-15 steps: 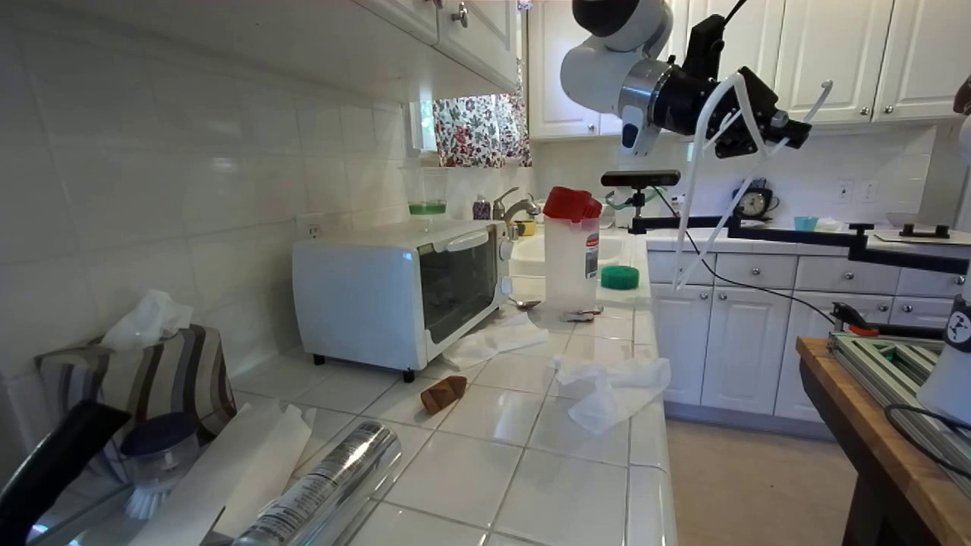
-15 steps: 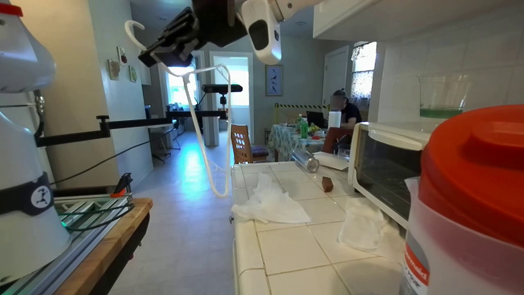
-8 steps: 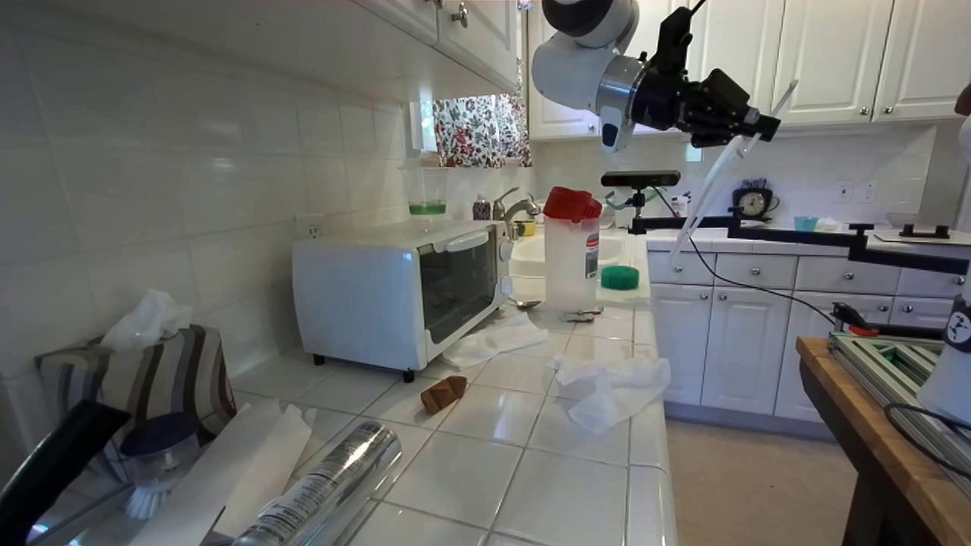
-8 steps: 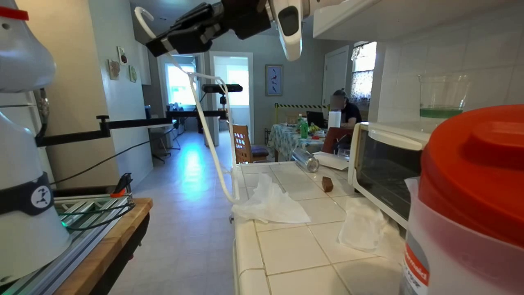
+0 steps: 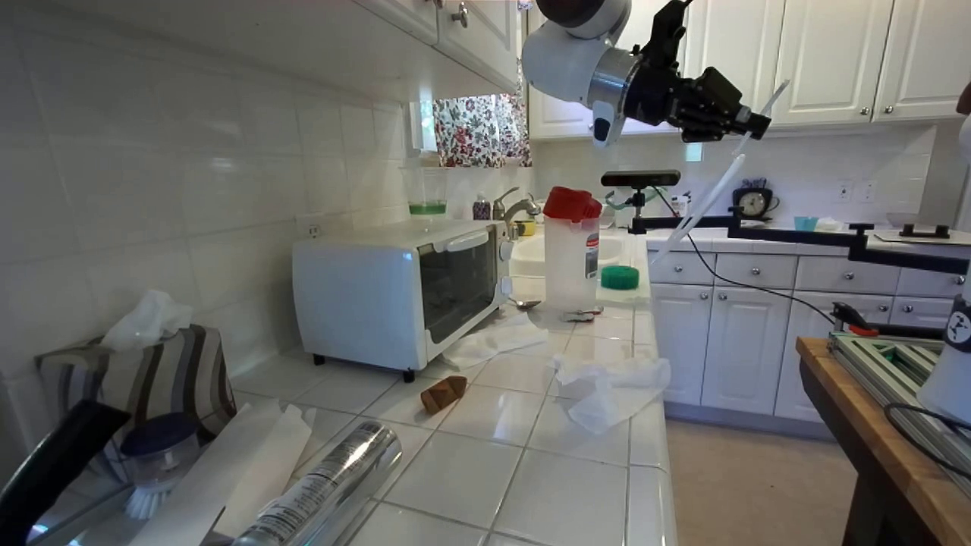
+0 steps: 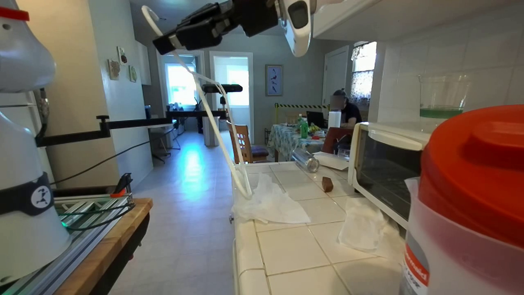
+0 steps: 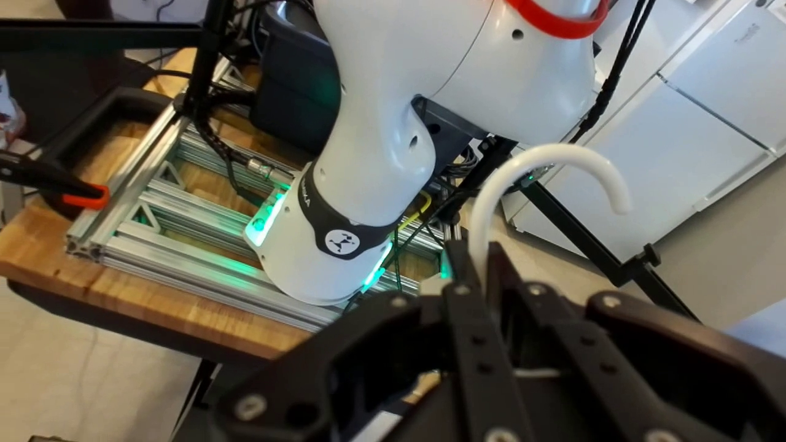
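Hand (image 7: 480, 267): clamped on the stem of a white hanger (image 5: 714, 191); the stem is pinched between two dark fingers (image 7: 459, 261), just below the hook (image 7: 549, 153)
Hook: raised above the fingertips; in the wrist view it is arched over to the right, its tip turned down
Hanger: held in mid-air, hook uppermost; whether the counter (image 5: 576, 493) lies directly beneath it cannot be told
Long axis: tilted rather than plumb — in an exterior view the frame (image 5: 721, 182) is slanted from upper right to lower left, seen nearly edge-on as a thin strip; in an exterior view the hook end (image 6: 152, 24) is placed at upper left and the slant is carried down to the lower right
Lower end: pointed down; it is seen against a crumpled white paper (image 6: 272, 205), and the gap between them cannot be judged
Counter: tiled; the paper is laid near the edge, a second sheet (image 5: 497, 339) beside the toaster oven (image 5: 356, 296); a brown block (image 5: 444, 394) is placed near the oven, and a silver can (image 5: 330, 481) is laid on its side beside a folded white card (image 5: 246, 459)
Pitcher (image 5: 569, 265): stood upright and topped by a red lid (image 5: 570, 203); a green cap (image 5: 620, 277) is set just beside it
Robot base (image 7: 319, 270): mounted on metal rails (image 7: 184, 273), left of the hook in the wrist view
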